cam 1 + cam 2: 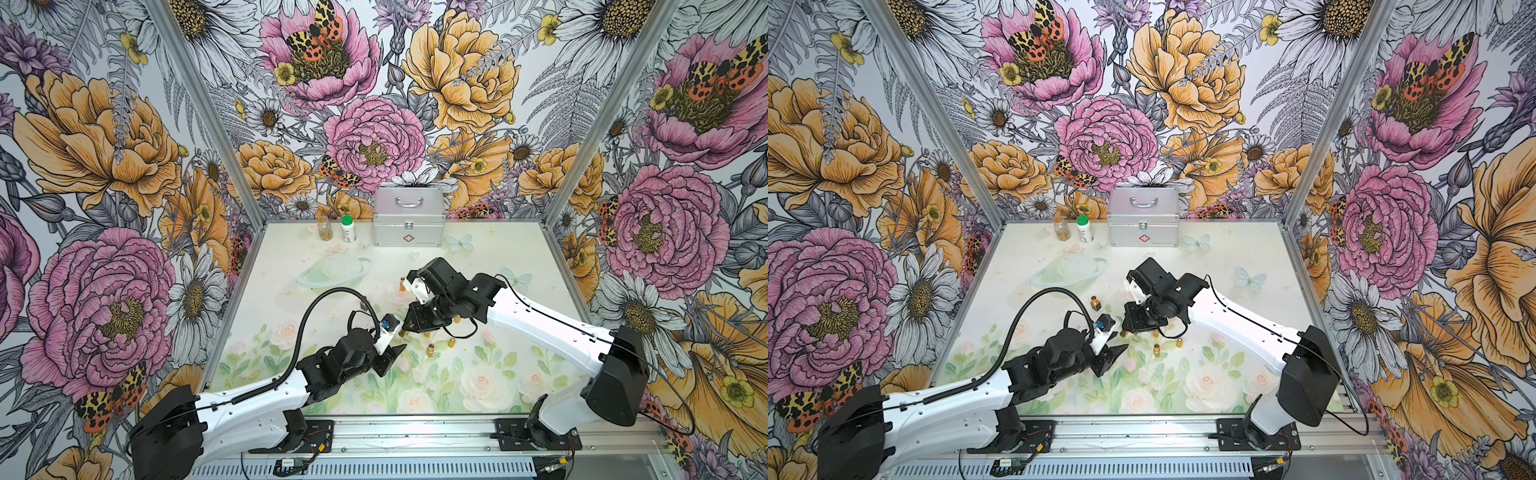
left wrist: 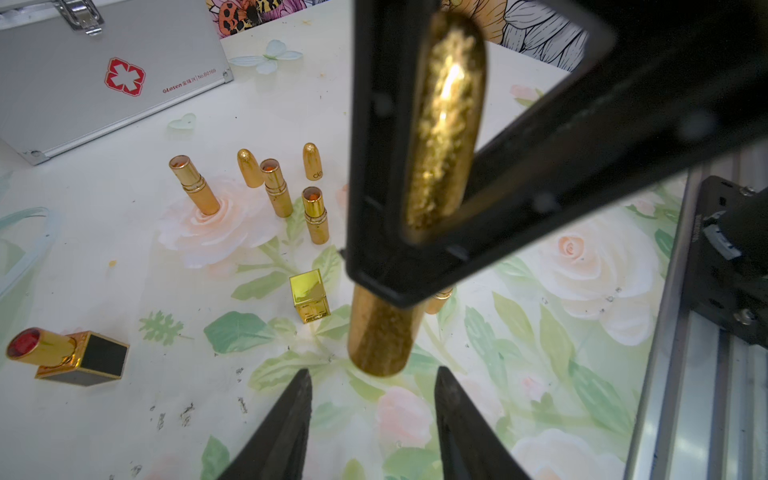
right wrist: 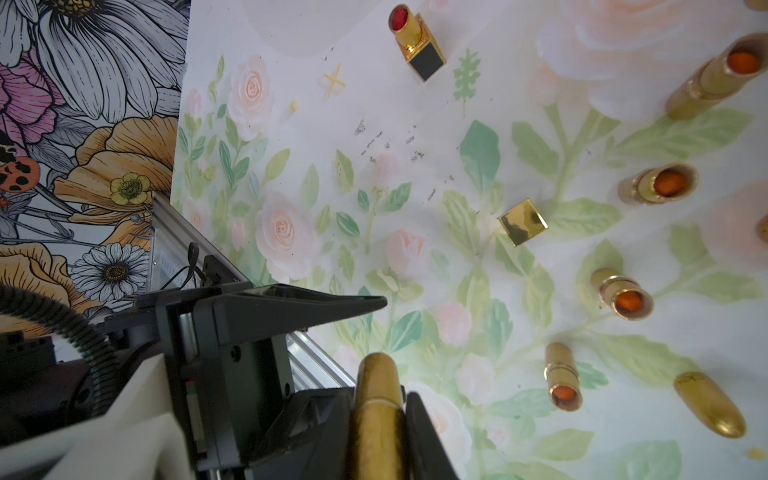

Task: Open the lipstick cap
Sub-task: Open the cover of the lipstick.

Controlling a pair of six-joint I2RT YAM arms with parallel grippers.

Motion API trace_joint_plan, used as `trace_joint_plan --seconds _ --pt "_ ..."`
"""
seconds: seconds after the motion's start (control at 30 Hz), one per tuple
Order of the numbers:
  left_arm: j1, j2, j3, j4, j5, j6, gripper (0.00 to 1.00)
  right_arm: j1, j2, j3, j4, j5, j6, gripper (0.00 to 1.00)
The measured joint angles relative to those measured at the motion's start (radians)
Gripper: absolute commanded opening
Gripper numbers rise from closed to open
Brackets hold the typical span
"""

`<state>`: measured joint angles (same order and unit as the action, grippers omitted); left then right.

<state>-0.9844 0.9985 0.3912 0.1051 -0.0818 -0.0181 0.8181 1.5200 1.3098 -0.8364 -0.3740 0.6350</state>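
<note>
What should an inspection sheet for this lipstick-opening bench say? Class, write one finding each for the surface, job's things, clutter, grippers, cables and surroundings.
Surface: floral table mat, with dark scuffs.
Job's things: gold lipstick held off the mat; its cap appears to be on.
Clutter: opened gold lipsticks standing, loose bullet caps, square gold cap, black-and-gold lipstick standing upright; silver case, clear jar and green-capped bottle at the back.
Grippers: right gripper shut on the gold lipstick; left gripper open, fingers either side of its free end, not touching.
Cables: corrugated hose arches over the left arm; nothing seen snagged.
Surroundings: floral walls, aluminium post.
</note>
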Motion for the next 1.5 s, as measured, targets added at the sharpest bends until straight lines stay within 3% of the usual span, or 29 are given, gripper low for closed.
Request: trace_joint_plan --seconds 0.1,0.37,0.67,0.8,1.03,1.27,1.5 --pt "0.000 0.001 0.000 0.045 0.023 0.009 0.33 -0.002 0.000 0.000 -0.001 -0.017 0.000 0.21" --pt "0.000 0.005 0.000 0.080 0.050 0.018 0.22 -0.008 -0.001 -0.026 0.007 -0.055 0.008 0.21" --pt "0.001 0.004 0.000 0.082 0.058 0.018 0.01 -0.020 -0.022 -0.069 0.056 -0.095 0.038 0.21" --pt "0.003 0.004 0.000 0.079 0.058 0.018 0.00 -0.023 -0.029 -0.088 0.082 -0.103 0.054 0.24" --pt "0.003 0.005 0.000 0.079 0.057 0.018 0.00 -0.033 -0.052 -0.092 0.101 -0.098 0.061 0.39" --pt "0.003 0.011 0.004 0.068 0.052 0.018 0.00 -0.045 -0.079 -0.092 0.116 -0.068 0.057 0.32" --pt "0.003 0.012 0.030 0.046 0.042 0.018 0.00 -0.045 -0.079 -0.096 0.116 -0.065 0.054 0.31"
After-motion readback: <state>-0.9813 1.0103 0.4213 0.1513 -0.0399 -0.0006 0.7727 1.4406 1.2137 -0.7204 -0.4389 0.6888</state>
